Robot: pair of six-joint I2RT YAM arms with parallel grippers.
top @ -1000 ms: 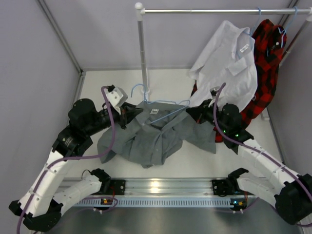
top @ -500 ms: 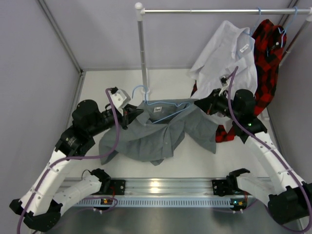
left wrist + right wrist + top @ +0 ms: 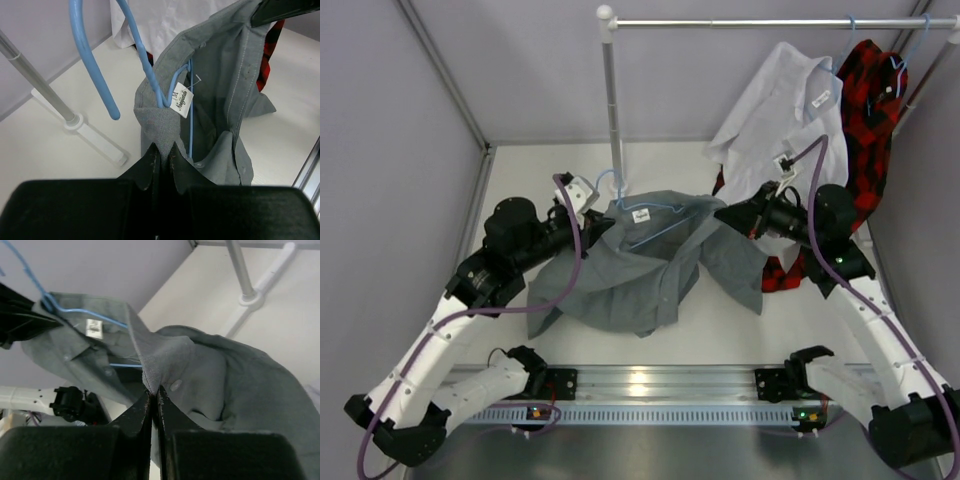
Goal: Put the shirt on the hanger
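On the left, the left tool [image 3: 162, 151] is pinched fully shut on a fold of the shirt [image 3: 640, 270] at its collar edge, just under where the hanger [image 3: 90, 62] wire dips into the neck opening. I'd say it grips there to hold the cloth taut around the wire. The hanger's hook pokes up free beside the pole [image 3: 613, 110], and its blue arms run inside the collar, past the neck label. The shirt is strung between both arms above the desk [image 3: 520, 170], its lower half sagging down toward it. On the right, the right tool [image 3: 152, 390] is likewise clamped closed on a pinch of grey cloth by a button, apparently drawing that side outward so the shoulder can slip over the hanger's far end.
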